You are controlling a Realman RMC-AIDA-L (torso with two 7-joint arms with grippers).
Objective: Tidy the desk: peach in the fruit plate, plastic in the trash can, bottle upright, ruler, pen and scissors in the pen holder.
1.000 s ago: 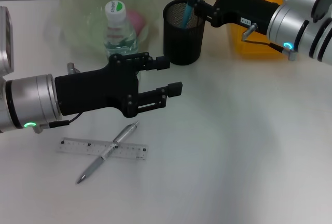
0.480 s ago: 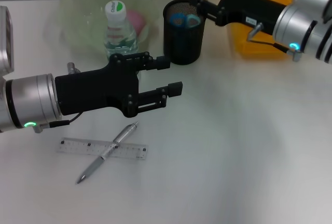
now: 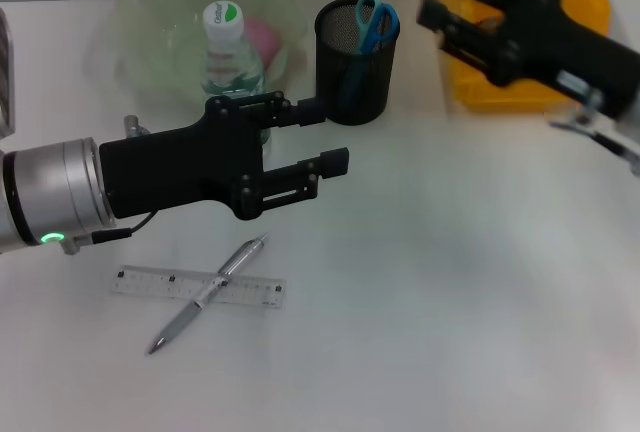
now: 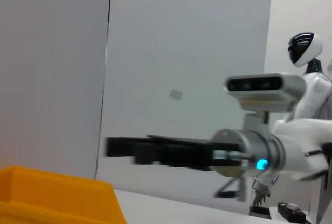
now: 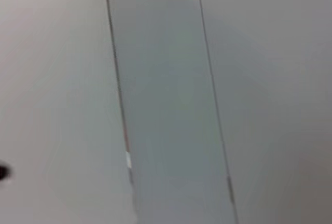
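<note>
Scissors [image 3: 374, 24] stand in the pen holder [image 3: 356, 62]; the right gripper [image 3: 455, 14] beside it is open-fingered and empty. Pen [image 3: 206, 294] and ruler [image 3: 198, 286] wait on the surface, near the open-fingered left gripper [image 3: 318, 137] — a descent and pinch comes next.

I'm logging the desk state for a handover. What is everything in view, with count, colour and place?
Fruit plate: one, translucent pale green bowl, far left of the desk.
Peach: one, pink, in the fruit plate behind the bottle.
Bottle: one, clear with a green-and-white cap, upright at the plate's near side.
Pen holder: one, black mesh, beside the plate.
Scissors: one pair, blue handles, standing in the pen holder.
Trash can: one, yellow, far right.
Ruler: one, clear, flat on the near desk.
Pen: one, silver, lying across the ruler.
Left gripper: black, open, above the desk in front of the bottle.
Right gripper: black, open, empty, over the trash can.
</note>
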